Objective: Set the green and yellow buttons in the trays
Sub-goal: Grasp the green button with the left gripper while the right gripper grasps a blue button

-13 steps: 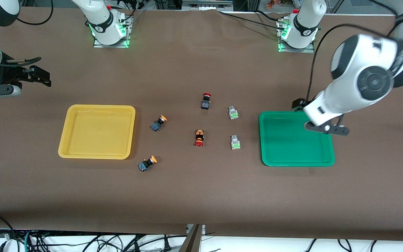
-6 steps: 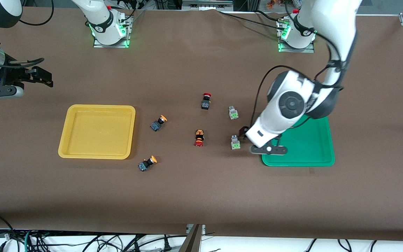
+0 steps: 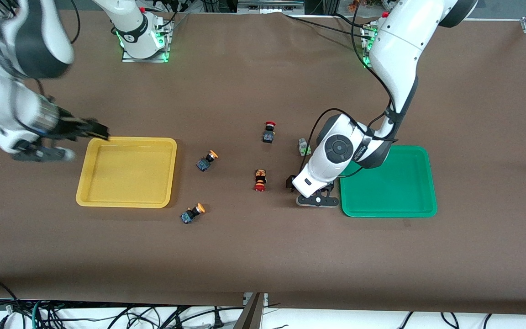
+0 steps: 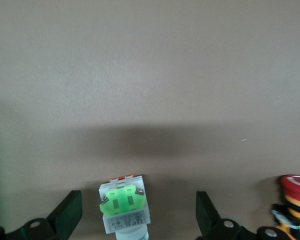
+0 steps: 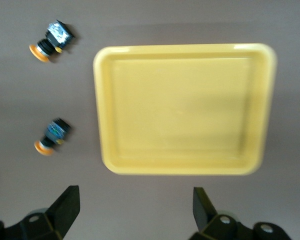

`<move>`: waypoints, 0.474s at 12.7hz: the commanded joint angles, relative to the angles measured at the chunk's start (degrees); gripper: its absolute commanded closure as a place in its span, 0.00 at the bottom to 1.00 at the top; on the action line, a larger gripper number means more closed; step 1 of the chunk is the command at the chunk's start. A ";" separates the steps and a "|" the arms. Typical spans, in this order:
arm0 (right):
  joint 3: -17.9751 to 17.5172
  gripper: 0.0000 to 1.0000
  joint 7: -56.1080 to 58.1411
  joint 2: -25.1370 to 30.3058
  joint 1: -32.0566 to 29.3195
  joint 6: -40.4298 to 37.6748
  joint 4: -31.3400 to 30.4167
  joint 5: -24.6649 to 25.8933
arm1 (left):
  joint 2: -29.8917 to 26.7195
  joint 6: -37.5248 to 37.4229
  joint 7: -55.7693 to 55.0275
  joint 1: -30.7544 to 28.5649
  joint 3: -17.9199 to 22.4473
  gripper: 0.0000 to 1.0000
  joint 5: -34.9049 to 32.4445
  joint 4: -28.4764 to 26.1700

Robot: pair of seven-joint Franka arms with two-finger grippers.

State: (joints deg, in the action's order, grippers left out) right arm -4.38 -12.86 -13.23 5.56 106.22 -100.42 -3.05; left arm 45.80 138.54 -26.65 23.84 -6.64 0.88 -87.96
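On the brown desk point(image 3: 263, 256), between two trays: six push-buttons, none yet in a tray. Yellow tray point(image 3: 126, 172) at the right arm's end, green tray point(image 3: 388, 181) at the left arm's end, both bare inside. Two yellow-capped buttons lie beside the yellow tray, one point(image 3: 206, 161) farther from the front camera, one point(image 3: 192, 213) nearer; two red-capped buttons point(image 3: 260, 179) sit mid-desk and are not wanted. One green button point(image 3: 304, 146) shows in the front view beside the left arm's wrist; the other green button point(image 4: 125, 202) appears in the left wrist view, lying on the desk between the spread fingers of the left end effector point(image 4: 139, 212), untouched. Right end effector point(image 5: 132, 207), fingers likewise spread and holding nothing, hangs over the desk beside the yellow tray's rim. Step in hand, by judgement: approach to grasp the first green button. Next move calls for lowering the left end effector around the button's body, closing squarely, then lifting toward the green tray just beside it.
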 commanded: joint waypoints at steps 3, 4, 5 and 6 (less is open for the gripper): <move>0.16 0.00 -23.80 -20.84 8.05 6.18 16.18 -0.11 | 0.52 -0.72 -0.33 0.85 0.66 0.79 0.79 -0.10; 0.25 0.00 -32.31 -24.70 8.84 8.11 19.87 -0.11 | 0.26 -0.90 0.80 0.85 0.66 1.00 0.62 -0.02; 0.25 0.00 -39.62 -27.88 9.37 10.83 22.70 -0.11 | 0.00 -1.08 1.85 0.68 0.66 1.00 0.62 -0.10; 0.25 0.00 -44.65 -30.00 9.64 13.90 24.03 0.06 | -0.44 -2.04 2.04 0.50 0.75 1.00 0.62 -0.02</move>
State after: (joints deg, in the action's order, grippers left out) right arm -4.49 -48.01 -37.41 14.66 118.09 -83.69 -3.03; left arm 46.55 138.36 -26.32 24.01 -6.58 0.88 -88.13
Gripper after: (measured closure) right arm 0.000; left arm 0.467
